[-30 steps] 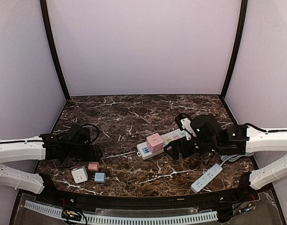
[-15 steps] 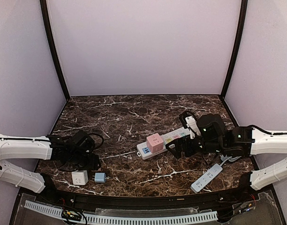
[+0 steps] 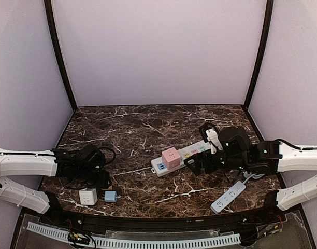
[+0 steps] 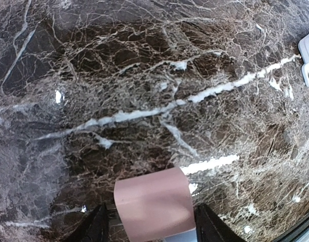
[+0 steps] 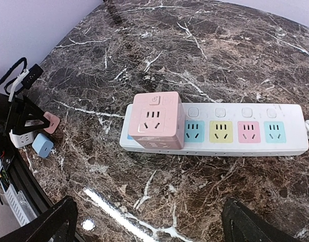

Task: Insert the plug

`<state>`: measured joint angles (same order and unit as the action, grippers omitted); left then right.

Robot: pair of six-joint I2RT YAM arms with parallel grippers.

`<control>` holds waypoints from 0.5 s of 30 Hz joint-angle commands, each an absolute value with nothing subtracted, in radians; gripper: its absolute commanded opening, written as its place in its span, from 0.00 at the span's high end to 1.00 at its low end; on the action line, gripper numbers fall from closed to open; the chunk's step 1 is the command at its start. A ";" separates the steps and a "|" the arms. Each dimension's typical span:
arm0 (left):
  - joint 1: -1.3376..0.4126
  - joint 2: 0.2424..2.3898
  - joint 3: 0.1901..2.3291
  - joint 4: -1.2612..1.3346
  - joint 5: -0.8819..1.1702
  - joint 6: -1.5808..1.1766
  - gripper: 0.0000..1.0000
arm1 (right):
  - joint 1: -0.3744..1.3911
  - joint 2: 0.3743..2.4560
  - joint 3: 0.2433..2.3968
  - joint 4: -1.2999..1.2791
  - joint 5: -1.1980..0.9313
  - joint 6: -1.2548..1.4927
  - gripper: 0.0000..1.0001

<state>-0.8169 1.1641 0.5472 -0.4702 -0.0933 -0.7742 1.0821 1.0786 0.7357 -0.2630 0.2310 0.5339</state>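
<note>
Dark marble counter (image 3: 148,129) with white veins, lilac walls (image 3: 158,52) on three sides. Left arm (image 3: 24,163) comes in low from the left edge. The left jaws are down at the near-left of the counter, closing on the pink plug (image 4: 154,204) but not yet gripping it. White plug (image 3: 87,196) and blue plug (image 3: 110,196) lie just beside them, toward the near edge. Power strip (image 5: 235,133) mid-counter, pink cube (image 5: 155,120) on its left end. Right arm (image 3: 298,155) low from the right, right jaws spread wide, near the strip.
</note>
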 commanded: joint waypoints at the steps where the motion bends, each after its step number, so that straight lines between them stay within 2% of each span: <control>1: -0.824 1.191 0.568 -0.478 -0.082 -0.754 0.43 | 1.087 1.062 0.721 -0.249 0.251 0.534 0.01; 11: -0.838 1.248 0.589 -0.360 -0.052 -0.744 0.43 | 1.087 1.076 0.699 -0.172 0.226 0.515 0.01; 14: -0.838 1.246 0.608 -0.412 -0.052 -0.715 0.36 | 1.088 1.092 0.712 -0.171 0.227 0.511 0.01; 15: -0.838 1.233 0.618 -0.427 -0.053 -0.697 0.29 | 1.088 1.097 0.715 -0.171 0.227 0.511 0.01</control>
<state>-0.8337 1.2465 0.5781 -0.3832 -0.0624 -0.7486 1.0821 1.0801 0.7124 -0.2157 0.2314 0.5270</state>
